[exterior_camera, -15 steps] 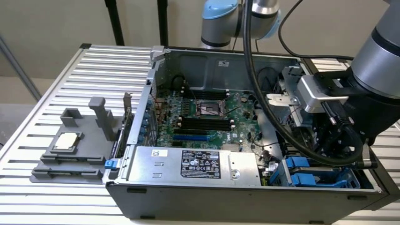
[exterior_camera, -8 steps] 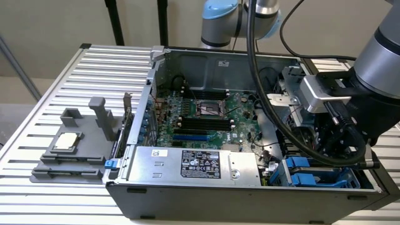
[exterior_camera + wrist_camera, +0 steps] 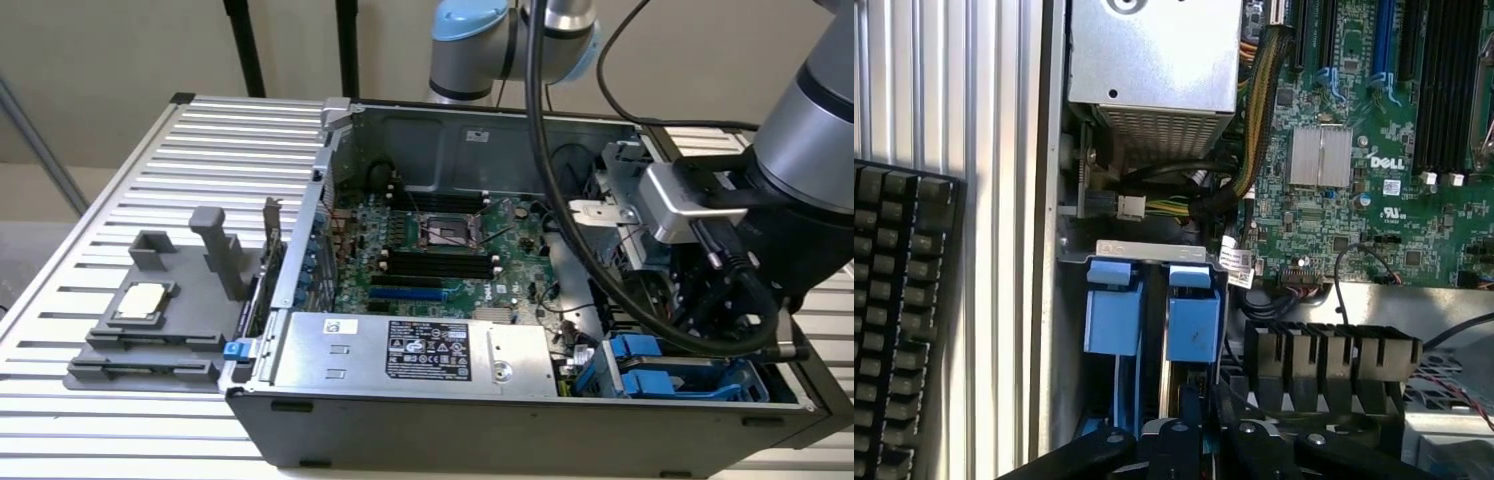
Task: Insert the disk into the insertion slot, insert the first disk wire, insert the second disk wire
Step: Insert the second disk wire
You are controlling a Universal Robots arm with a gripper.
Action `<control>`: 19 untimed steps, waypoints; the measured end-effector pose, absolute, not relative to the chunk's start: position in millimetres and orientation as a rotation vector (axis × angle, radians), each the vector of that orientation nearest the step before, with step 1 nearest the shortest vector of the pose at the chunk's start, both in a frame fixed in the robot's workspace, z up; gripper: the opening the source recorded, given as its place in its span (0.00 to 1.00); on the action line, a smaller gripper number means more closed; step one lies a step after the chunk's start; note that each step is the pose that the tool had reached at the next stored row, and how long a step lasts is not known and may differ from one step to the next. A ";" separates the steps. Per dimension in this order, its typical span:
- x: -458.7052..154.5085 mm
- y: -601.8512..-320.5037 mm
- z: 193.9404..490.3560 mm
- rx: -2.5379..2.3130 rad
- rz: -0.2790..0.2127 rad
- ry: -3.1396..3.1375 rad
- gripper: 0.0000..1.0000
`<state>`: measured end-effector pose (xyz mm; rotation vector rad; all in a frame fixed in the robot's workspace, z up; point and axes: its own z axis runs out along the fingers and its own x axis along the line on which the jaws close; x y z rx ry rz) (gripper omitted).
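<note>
Over the open PC case (image 3: pixel 400 130), arm's gripper (image 3: pixel 1199 440) hangs above the insertion slot (image 3: pixel 1149 300), blue rails, at the case's front corner on the exterior view's right. Fingers mostly cut off, nearly shut; can't tell any hold. Motherboard (image 3: pixel 441 250) beside.

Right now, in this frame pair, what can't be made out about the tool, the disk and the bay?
- Tool: wrist view, cut by the picture's edge.
- Tool: exterior view, hidden behind the arm's black cables.
- Silver hard drive in bright blue caddy: label unseen; how far it is seated unclear.
- Dark drive-bay slot: inside blocked by blue plastic.
</note>
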<state>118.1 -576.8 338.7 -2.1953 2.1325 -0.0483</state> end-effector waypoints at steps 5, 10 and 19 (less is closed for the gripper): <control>118.0 -576.8 336.7 -2.195 -0.049 2.132 0.16; 118.0 -576.8 335.8 -2.195 -0.049 2.132 0.16; 113.8 -578.0 354.7 -2.195 -0.049 2.132 0.25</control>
